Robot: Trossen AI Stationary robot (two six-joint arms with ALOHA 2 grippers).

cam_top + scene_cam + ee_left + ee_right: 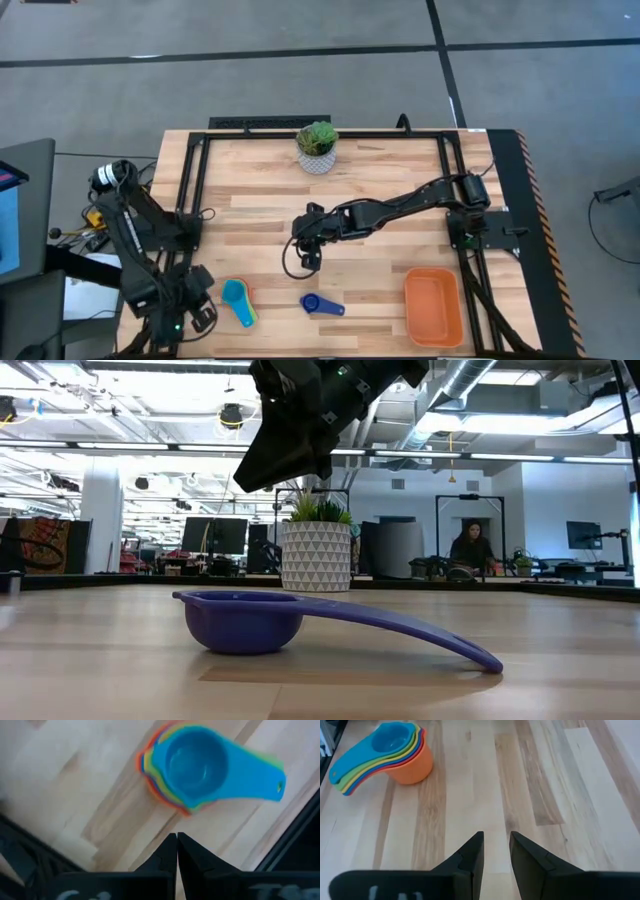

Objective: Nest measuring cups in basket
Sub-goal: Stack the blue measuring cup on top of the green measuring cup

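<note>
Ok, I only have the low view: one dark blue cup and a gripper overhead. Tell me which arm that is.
Observer: The right gripper, hanging empty over bare table behind the dark blue cup, its fingers a little apart.
Operator: Give me the other cups.
Observer: Already nested in one stack on the table to the left of the dark blue cup, light blue on top.
Operator: Report the basket.
Observer: The orange basket sits empty near the table's right front corner.
Operator: And the left arm.
Observer: The left gripper is shut, moving by the stack.
</note>
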